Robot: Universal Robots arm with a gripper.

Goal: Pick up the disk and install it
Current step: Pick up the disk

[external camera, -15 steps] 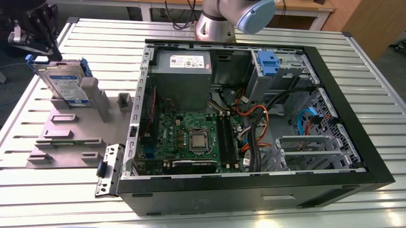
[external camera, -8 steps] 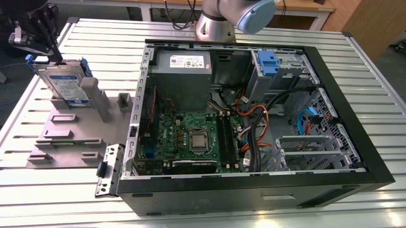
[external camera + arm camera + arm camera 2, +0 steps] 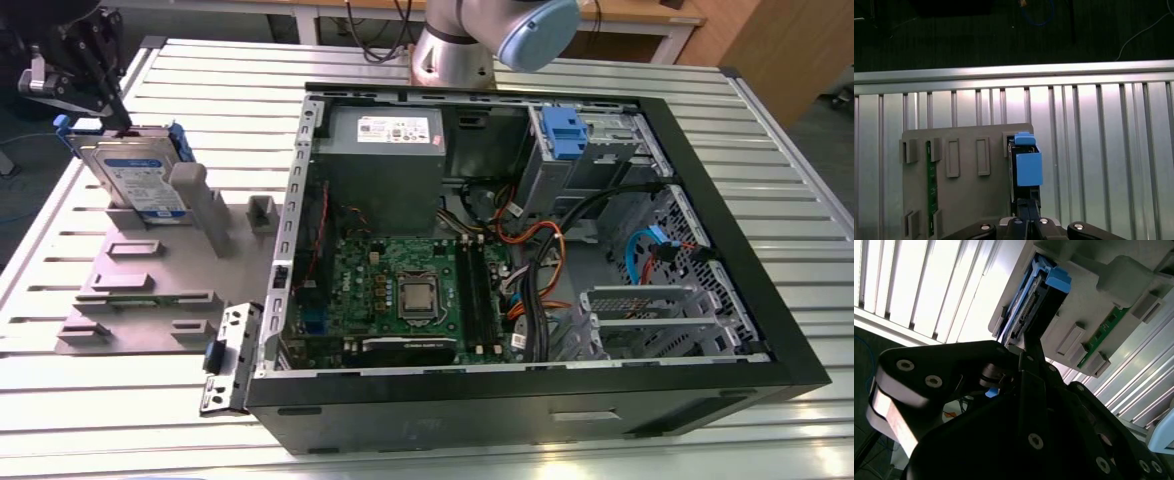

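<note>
The disk (image 3: 134,175), silver with a white-and-blue label and a blue side bracket, stands on edge in the grey stand (image 3: 134,290) at the exterior view's left. My gripper (image 3: 123,125) comes down from above onto the disk's top edge, its thin fingers drawn together on it. In the first wrist view the blue tab of the disk (image 3: 1028,167) lies just beyond the fingertips (image 3: 1028,212). In the second wrist view one finger (image 3: 1030,347) reaches the connector end of the disk (image 3: 1026,315).
An open computer case (image 3: 534,390) lies on the slatted metal table (image 3: 747,130), with a grey power-supply box (image 3: 387,135), the motherboard (image 3: 400,290), cables and a blue-latched drive bay (image 3: 567,135) inside. A green circuit strip (image 3: 931,185) sits in the stand.
</note>
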